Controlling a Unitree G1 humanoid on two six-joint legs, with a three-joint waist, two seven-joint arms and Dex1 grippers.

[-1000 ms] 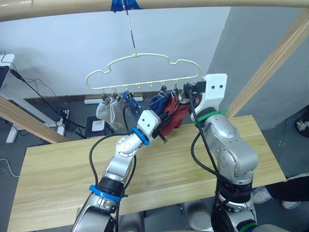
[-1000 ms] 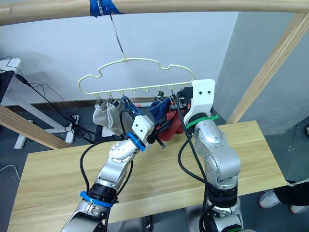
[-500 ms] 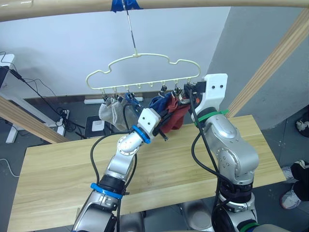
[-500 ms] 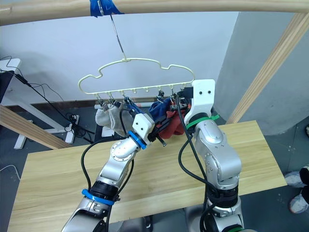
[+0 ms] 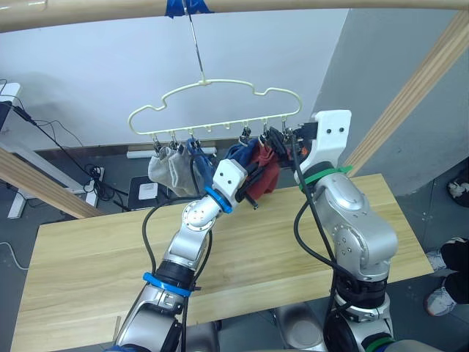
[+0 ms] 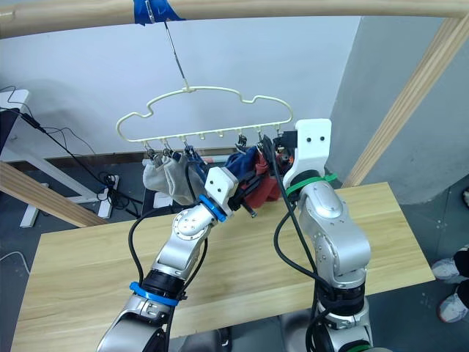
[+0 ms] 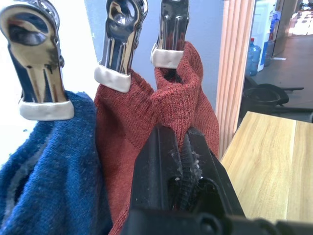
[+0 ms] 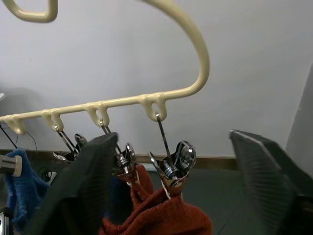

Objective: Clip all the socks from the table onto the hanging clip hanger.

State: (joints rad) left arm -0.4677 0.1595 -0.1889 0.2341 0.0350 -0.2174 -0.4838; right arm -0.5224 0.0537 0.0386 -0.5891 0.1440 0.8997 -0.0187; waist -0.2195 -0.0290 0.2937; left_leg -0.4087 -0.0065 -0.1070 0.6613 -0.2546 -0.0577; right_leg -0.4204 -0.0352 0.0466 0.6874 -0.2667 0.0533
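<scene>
Rust-red socks (image 7: 171, 98) hang side by side from the end clips of the clip hanger (image 5: 212, 99), beside a blue sock (image 7: 49, 161); grey socks (image 5: 170, 169) hang at its other end. Left tool (image 7: 182, 166) is clamped on one red sock. Right tool (image 8: 195, 176) stands spread apart level with the clips, above the bench (image 5: 88, 249).

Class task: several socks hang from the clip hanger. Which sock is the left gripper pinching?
The rust-red sock on the end clip nearest the wooden post. The left gripper is shut on its fabric; the other red sock and blue sock hang free.
</scene>
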